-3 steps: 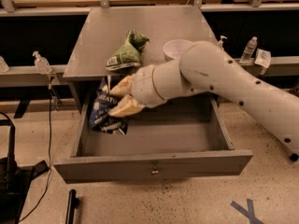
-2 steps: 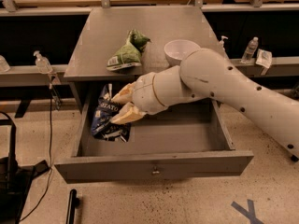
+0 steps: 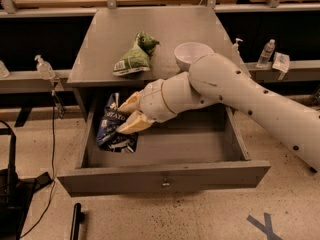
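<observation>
- The end effector [image 3: 122, 118] sits inside the open drawer [image 3: 165, 176], near its left wall and towards the back.
- Its two tan fingers [image 3: 134, 124] pinch the right edge of the blue chip bag [image 3: 111, 133].
- The blue chip bag stands crumpled against the drawer's left wall, its lower end on the drawer floor.
- The white arm [image 3: 240, 91] reaches in from the right, crossing the worktop's [image 3: 150, 26] front right corner.
- On the worktop, a green bag [image 3: 134, 59] lies near the front edge, with a white bowl [image 3: 192, 54] to its right.
</observation>
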`<control>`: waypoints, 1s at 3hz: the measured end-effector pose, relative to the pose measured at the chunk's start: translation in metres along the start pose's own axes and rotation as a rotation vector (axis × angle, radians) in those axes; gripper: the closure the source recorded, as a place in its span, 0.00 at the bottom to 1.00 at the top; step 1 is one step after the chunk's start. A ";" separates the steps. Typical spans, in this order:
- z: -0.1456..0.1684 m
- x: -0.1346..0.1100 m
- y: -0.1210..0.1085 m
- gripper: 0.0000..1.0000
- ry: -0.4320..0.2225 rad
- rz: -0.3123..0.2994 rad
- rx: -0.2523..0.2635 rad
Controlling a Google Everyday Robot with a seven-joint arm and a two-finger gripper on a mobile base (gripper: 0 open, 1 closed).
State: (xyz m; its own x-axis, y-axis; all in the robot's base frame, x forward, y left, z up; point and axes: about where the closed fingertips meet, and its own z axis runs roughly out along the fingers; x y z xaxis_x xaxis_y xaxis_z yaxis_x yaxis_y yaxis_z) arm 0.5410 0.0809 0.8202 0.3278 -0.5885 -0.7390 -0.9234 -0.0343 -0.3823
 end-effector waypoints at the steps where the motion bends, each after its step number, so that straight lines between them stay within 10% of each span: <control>1: -0.006 0.022 -0.002 1.00 0.022 0.084 0.021; 3: -0.020 0.056 0.001 0.66 0.064 0.210 0.075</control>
State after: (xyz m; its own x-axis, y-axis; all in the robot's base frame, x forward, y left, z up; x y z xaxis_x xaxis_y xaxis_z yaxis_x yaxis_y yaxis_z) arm 0.5540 0.0324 0.7895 0.1150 -0.6264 -0.7710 -0.9517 0.1530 -0.2663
